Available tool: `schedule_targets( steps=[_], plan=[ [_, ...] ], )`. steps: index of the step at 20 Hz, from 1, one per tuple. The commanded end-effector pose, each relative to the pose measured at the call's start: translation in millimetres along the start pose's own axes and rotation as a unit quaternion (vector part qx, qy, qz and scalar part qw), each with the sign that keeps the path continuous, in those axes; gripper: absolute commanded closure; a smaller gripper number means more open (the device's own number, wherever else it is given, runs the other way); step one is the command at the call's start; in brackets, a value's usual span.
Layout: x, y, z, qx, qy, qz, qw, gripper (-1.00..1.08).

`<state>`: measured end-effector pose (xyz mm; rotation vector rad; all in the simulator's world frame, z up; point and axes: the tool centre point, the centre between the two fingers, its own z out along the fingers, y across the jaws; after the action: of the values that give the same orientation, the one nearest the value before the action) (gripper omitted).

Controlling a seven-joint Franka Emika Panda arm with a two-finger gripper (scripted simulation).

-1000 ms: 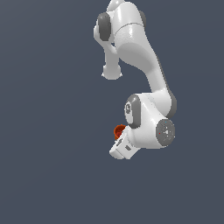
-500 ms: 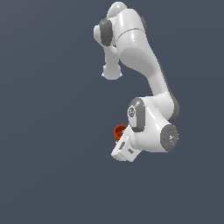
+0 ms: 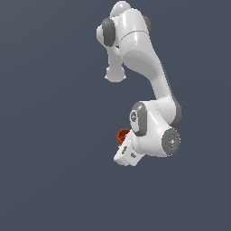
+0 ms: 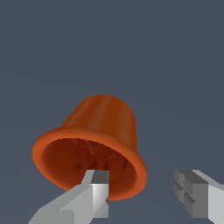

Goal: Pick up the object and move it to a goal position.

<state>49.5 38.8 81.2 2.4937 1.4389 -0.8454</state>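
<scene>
The object is a small orange-red pot (image 3: 122, 135) with a flared round rim, lying tilted against the plain grey ground beside the white hand. In the wrist view the pot (image 4: 103, 127) is close, with its open mouth turned towards the camera. My gripper (image 4: 144, 192) is open. One finger (image 4: 98, 192) stands in front of the pot's mouth and the other finger (image 4: 194, 197) is well clear of it, so the near rim lies between them. In the exterior view my gripper (image 3: 124, 146) sits right next to the pot and its fingertips are hidden.
The white arm (image 3: 144, 58) reaches down from the top of the exterior view, and its wrist (image 3: 158, 135) is bent beside the pot. Everything else is uniform dark grey ground.
The wrist and hand have shifted slightly down and to the exterior view's right. The pot stays in about the same place by the hand.
</scene>
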Motion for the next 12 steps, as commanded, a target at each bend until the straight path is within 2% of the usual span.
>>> schedule_targets(
  steps=[1,8,9,12],
  plan=[
    [0,0,8,0.000,0.000,0.000,1.0000,-0.20],
    [0,0,19,0.000,-0.001,-0.001,1.0000,-0.20],
    [0,0,19,0.000,-0.001,-0.001,1.0000,1.08],
    [0,0,19,0.000,-0.001,-0.001,1.0000,1.08]
  ],
)
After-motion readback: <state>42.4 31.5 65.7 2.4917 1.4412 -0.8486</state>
